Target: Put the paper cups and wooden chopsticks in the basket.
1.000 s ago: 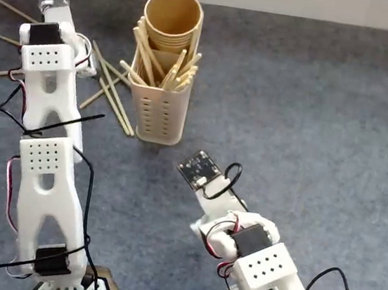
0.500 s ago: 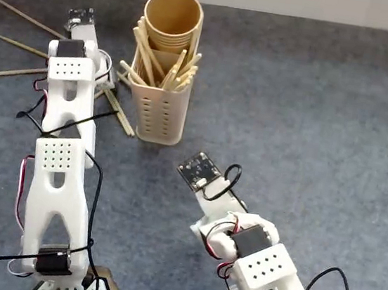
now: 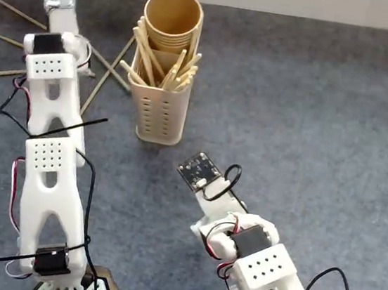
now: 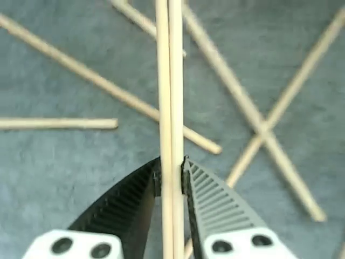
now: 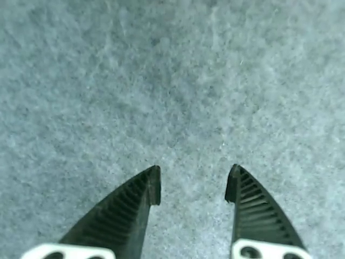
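My left gripper point(image 4: 170, 167) is shut on two wooden chopsticks point(image 4: 170, 102), held side by side above the carpet. Several loose chopsticks point(image 4: 97, 81) lie crossed beneath them. From above, the left arm point(image 3: 48, 63) stretches to the far left of the carpet, among loose chopsticks point(image 3: 107, 71). To its right stands the beige basket point(image 3: 158, 116), with stacked paper cups point(image 3: 172, 15) and several chopsticks point(image 3: 175, 68) inside. My right gripper point(image 5: 192, 186) stands open over bare carpet, and the right arm point(image 3: 239, 235) sits in front of the basket.
Grey carpet point(image 3: 311, 117) covers the whole table. More chopsticks point(image 3: 8, 41) lie at the far left edge. The carpet to the right of the basket is bare.
The left arm swung toward the basket and then back to the far left. The chopsticks lying left of the basket have shifted, and those at its foot are gone. The right arm kept still.
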Available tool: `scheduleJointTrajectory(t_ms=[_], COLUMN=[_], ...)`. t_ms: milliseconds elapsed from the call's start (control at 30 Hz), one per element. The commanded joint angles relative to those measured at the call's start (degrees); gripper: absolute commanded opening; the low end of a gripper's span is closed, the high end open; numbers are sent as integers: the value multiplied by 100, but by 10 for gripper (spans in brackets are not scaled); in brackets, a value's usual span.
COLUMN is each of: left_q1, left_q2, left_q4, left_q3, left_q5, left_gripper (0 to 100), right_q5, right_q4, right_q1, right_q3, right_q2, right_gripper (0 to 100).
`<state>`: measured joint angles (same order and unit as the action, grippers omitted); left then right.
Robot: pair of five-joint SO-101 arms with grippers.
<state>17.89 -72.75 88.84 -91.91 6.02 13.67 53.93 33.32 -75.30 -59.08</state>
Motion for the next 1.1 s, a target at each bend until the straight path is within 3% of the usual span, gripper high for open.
scheduleJointTrajectory(t_ms=[0,167,333,467,567,767,1067], left_q1=[-171,-611,-1727,-2774,-3169,-3275,-2879], left_q2=[1288,3020,4690,5288,5437,5429,5411], left_q4=[-62,-492,-765,-791,-923,-1187,-1204], left_q3=[-365,-347,-312,374,1051,1622,1648], left_q5=[-422,-457,-457,-440,-431,-255,-237], left_gripper=[5,5,5,5,5,5,11], right_q5=[-18,-26,-26,-26,-26,-9,0], right_q4=[-57,-66,-66,-66,-66,-57,-57], right_q1=[22,31,347,444,435,435,444], right_q3=[31,31,31,22,22,22,22], right_q2=[-101,-101,-101,-92,-92,-92,-101], right_gripper=[206,206,206,206,206,206,206])
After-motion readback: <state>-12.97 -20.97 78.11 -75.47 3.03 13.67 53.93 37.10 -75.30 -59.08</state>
